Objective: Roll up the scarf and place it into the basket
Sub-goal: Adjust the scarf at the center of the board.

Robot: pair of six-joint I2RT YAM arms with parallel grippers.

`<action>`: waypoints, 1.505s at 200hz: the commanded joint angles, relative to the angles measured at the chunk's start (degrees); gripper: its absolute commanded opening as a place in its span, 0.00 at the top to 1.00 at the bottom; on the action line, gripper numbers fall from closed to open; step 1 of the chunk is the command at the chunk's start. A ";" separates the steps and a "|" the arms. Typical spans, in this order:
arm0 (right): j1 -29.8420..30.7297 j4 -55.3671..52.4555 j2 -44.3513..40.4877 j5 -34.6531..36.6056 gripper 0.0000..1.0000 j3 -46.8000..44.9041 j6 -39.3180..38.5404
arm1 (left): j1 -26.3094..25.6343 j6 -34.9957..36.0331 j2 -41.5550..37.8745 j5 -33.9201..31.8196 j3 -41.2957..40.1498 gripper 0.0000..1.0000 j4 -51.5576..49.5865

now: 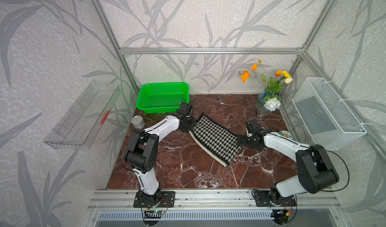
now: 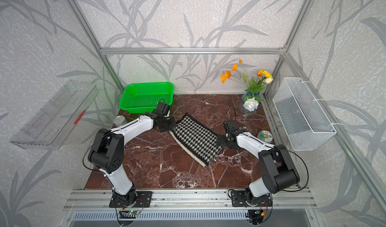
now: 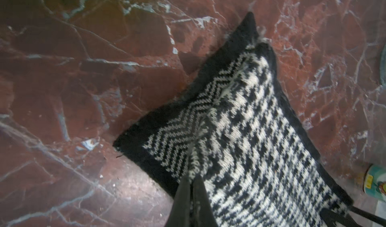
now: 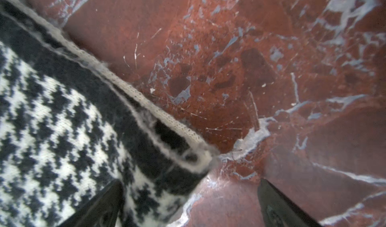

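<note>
Black-and-white houndstooth knit scarf (image 1: 215, 138), lying folded on the red-brown marble tabletop (image 1: 188, 169), spans between both grippers. Left gripper (image 3: 191, 179): fingers pressed together, pinching the scarf's end. Right gripper (image 4: 190, 182): jaws spread, straddling the opposite corner. Bright green perforated plastic basket (image 1: 165, 83) stands just beyond the left gripper.

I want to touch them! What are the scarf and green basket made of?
The scarf looks like soft knitted yarn, maybe wool: stitch loops and fuzzy edges show. The basket looks like glossy moulded plastic, with rows of small holes.
</note>
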 commanded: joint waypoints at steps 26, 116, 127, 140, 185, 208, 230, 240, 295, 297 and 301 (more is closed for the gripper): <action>-0.15 -0.34 2.68 -0.56 0.00 2.77 -1.27 | 2.53 0.94 8.01 -1.42 8.52 1.00 -4.29; 8.51 -0.12 3.52 1.40 0.05 0.89 0.11 | 3.38 2.92 23.09 -8.61 33.09 1.00 -18.21; 10.40 -0.84 4.30 2.28 0.05 1.47 0.50 | 3.38 3.12 25.44 -8.94 36.95 0.99 -20.43; 12.58 -1.33 5.03 2.73 0.05 2.14 1.02 | 3.29 3.30 27.86 -9.27 40.87 0.98 -22.31; 21.10 -4.29 5.18 6.40 0.05 3.71 3.37 | 2.47 4.70 34.59 -9.06 51.41 0.93 -25.96; 26.06 -5.91 4.82 7.79 0.05 4.88 4.79 | 1.61 5.04 37.46 -8.54 55.98 0.91 -26.95; 29.74 -6.82 6.27 8.29 0.05 6.64 5.26 | 0.45 5.40 39.50 -8.47 59.63 0.88 -27.34; 30.84 -7.14 7.23 8.33 0.05 7.72 5.43 | -0.14 5.70 40.37 -8.35 61.45 0.86 -27.51; 36.75 -13.35 4.77 15.50 0.04 14.08 4.31 | -2.74 8.56 41.91 -7.93 68.16 0.71 -29.81; 36.93 -13.59 4.30 15.95 0.04 14.20 4.06 | -2.83 8.72 41.69 -8.10 68.17 0.70 -29.86; 37.27 -13.64 3.40 16.98 0.04 14.33 3.32 | -3.06 9.12 41.22 -8.68 68.06 0.68 -30.01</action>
